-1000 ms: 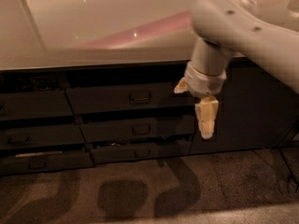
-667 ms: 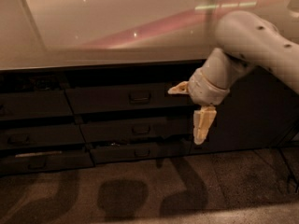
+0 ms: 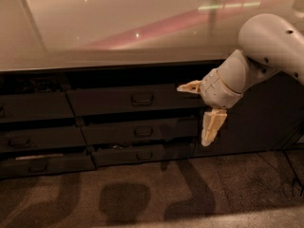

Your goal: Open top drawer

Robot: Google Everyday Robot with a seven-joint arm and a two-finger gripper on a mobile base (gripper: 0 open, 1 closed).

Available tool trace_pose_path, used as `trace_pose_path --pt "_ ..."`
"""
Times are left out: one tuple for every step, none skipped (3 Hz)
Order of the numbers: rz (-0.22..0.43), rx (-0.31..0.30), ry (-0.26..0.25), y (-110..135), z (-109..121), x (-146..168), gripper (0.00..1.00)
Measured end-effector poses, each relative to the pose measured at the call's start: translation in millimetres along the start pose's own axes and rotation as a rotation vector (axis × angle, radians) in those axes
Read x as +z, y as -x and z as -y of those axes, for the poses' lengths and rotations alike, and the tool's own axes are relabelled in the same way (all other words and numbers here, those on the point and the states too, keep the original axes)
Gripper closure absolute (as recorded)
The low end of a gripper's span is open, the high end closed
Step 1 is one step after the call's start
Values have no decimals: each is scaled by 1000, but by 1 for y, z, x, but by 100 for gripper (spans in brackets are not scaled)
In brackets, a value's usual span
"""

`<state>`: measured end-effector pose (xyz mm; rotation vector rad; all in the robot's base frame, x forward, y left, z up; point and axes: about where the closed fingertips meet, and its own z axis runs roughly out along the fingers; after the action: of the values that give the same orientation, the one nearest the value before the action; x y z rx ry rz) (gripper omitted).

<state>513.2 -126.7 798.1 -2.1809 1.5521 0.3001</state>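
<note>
1. One gripper [image 3: 200, 109], right of centre frame, stands spread wide with nothing in its grasp.
2. Its upper finger [image 3: 189, 87] overlaps the right end of the top drawer [image 3: 104, 101]; contact cannot be confirmed.
3. The top drawer sits mid-frame under the countertop [image 3: 118, 32], its loop handle [image 3: 141, 99] left of the gripper.

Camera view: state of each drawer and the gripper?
top drawer: looks shut, handle not gripped
middle drawer: looks shut
bottom drawer: looks shut
left drawer stack: upper fronts look shut; lowest shows a pale strip, maybe ajar
gripper: open, holding nothing, right of the top drawer's handle
</note>
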Motion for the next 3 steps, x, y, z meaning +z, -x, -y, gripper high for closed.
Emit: trace_pose_path --pt "4 65 31 -39 14 20 0" --pt "22 122 62 -86 36 38 0" --pt "40 148 88 -115 58 47 0"
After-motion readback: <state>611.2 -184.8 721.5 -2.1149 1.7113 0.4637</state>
